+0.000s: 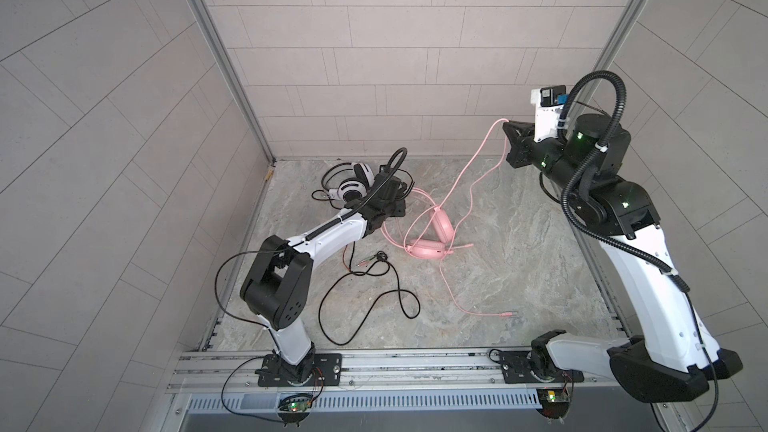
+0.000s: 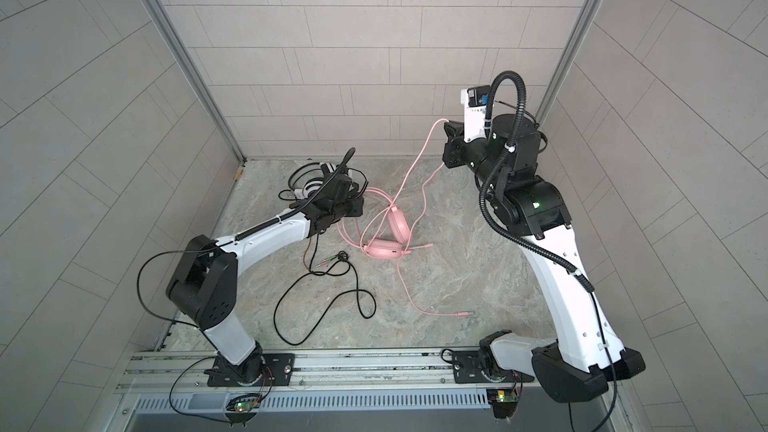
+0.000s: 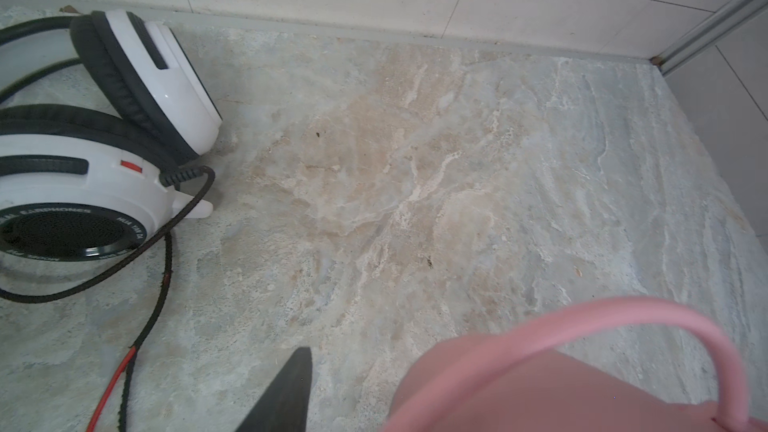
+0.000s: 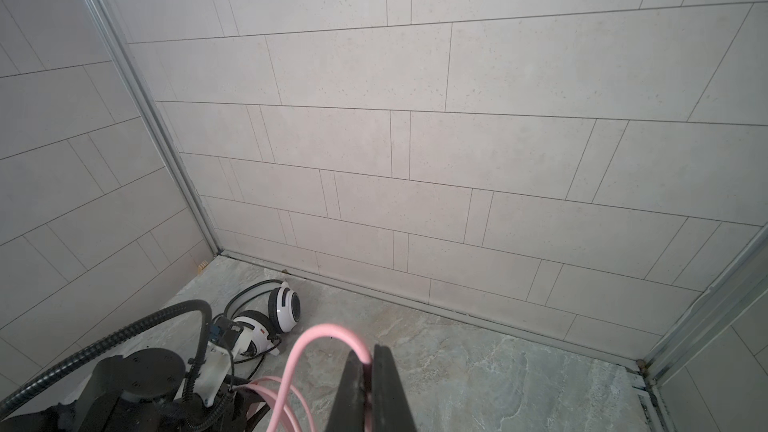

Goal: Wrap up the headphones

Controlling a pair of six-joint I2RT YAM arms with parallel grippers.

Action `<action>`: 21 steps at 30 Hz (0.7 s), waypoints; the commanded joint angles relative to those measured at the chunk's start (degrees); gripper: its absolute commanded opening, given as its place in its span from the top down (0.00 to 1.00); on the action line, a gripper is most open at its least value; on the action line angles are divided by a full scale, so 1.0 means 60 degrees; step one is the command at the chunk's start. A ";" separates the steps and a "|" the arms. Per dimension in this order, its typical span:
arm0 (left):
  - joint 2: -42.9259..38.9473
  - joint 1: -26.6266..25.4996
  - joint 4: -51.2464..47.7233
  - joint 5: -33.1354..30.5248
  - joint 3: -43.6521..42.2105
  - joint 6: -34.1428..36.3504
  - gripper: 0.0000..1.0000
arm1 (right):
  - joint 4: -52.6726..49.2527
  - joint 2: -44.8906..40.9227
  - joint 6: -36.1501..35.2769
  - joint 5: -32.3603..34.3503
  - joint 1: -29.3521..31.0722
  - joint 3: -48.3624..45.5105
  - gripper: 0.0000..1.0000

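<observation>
The right gripper (image 1: 506,123), jaws pinching the pink cable (image 4: 328,328), sat upper right; the pink headset (image 1: 426,250) lay down-left beside the left gripper (image 1: 397,209), its jaws' state unclear.

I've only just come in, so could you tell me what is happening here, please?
The right pincer, raised high, is shut on the pink cable, holding a stretch of it above the table. The left pincer appears to grip the pink headset by its headband, with the earcups resting on the table. The white-and-black headset lies untouched near the back wall, its black cable loose. Neither is wrapped yet.
</observation>
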 commanded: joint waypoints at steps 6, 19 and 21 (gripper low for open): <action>-0.0640 -0.0076 0.0580 0.1148 -0.0412 0.0342 1.00 | 0.0623 0.0758 0.0984 -0.1326 -0.1335 0.0578 1.00; -0.1760 -0.0089 0.0656 0.3829 -0.0751 0.0956 1.00 | 0.0199 0.2712 0.0980 -0.1679 -0.1702 0.0713 1.00; -0.2052 -0.0051 0.0725 0.3972 -0.0918 0.0961 1.00 | 0.0241 0.2750 0.0884 -0.1448 -0.1763 0.0173 1.00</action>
